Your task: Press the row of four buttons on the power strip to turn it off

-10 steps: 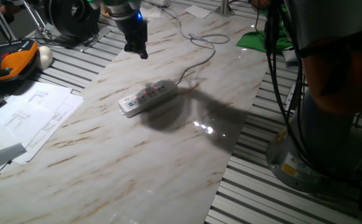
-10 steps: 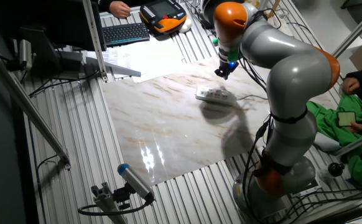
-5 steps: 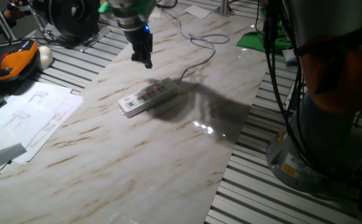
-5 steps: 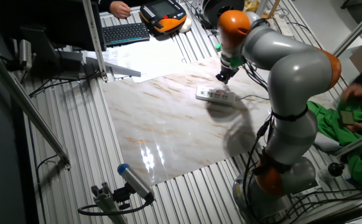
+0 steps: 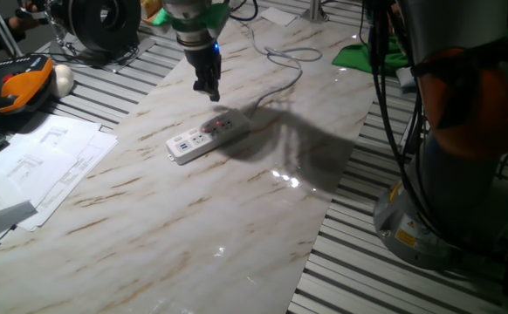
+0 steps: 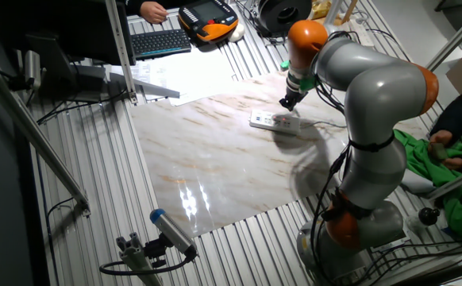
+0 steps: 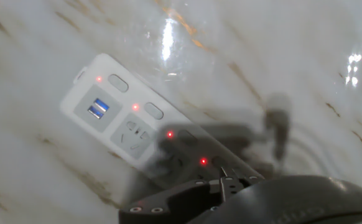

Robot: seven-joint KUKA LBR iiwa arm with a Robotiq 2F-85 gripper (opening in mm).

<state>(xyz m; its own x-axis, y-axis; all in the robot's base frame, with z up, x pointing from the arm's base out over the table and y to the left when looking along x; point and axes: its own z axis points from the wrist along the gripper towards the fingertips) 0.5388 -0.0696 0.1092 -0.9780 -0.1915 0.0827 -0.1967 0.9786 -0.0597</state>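
The white power strip (image 5: pixel 205 135) lies at an angle on the marble slab (image 5: pixel 193 227), with its pale cable (image 5: pixel 282 82) running off toward the back. My gripper (image 5: pixel 209 92) hangs just above the strip's cable end, apart from it. From the other side the gripper (image 6: pixel 286 103) is over the far end of the power strip (image 6: pixel 275 121). The hand view looks down on the power strip (image 7: pixel 106 109) and its row of oval buttons (image 7: pixel 154 111), each with a lit red dot beside it. Two of the buttons lie in the hand's shadow. One fixed view shows the fingertips clearly.
Loose papers (image 5: pixel 40 166) overlap the slab's left edge. An orange pendant (image 5: pixel 14 85) and a keyboard (image 6: pixel 159 41) lie beyond them. Green cloth (image 5: pixel 366 54) is at the back right. The arm's base (image 5: pixel 446 201) stands right of the slab on a slatted table (image 5: pixel 385 279).
My gripper has moved downward and slightly right, to just above the strip's cable end. The strip has not moved.
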